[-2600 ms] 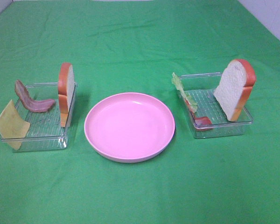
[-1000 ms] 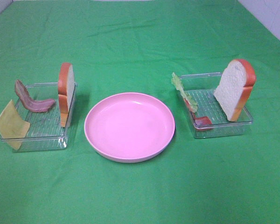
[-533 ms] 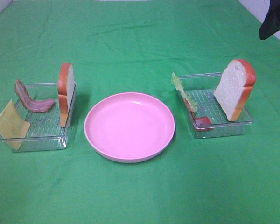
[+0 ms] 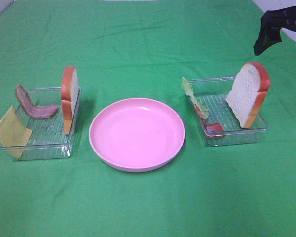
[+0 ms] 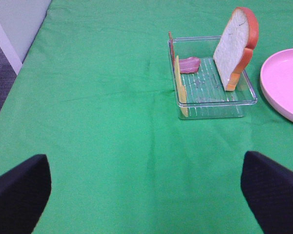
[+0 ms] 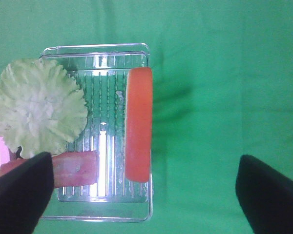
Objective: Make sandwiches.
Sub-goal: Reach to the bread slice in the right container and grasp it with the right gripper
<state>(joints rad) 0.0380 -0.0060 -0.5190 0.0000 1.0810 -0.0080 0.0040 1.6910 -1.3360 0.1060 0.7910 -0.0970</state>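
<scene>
The sandwich parts stand apart in two clear trays. The left tray (image 4: 39, 148) holds an upright bread slice (image 4: 69, 98), a bacon strip (image 4: 34, 106) and a yellow cheese slice (image 4: 11, 131). In the right tray (image 4: 237, 138) are a leaning bread slice (image 4: 246, 94), a lettuce leaf (image 4: 192, 96) and bacon (image 4: 213, 127). My right gripper (image 4: 281, 34) hangs open at the far right, above that tray; its wrist view looks straight down on the bread's crust (image 6: 138, 122) and the lettuce (image 6: 39, 109). My left gripper (image 5: 146, 195) is open, well short of its tray (image 5: 217, 105).
A round pink plate (image 4: 136, 133) with nothing on it sits between the two trays, on a green cloth that covers the table. The cloth's left edge and the floor show in the left wrist view.
My right arm has come into the exterior view at the top right and moved left, toward the right tray. The food and trays have not moved.
</scene>
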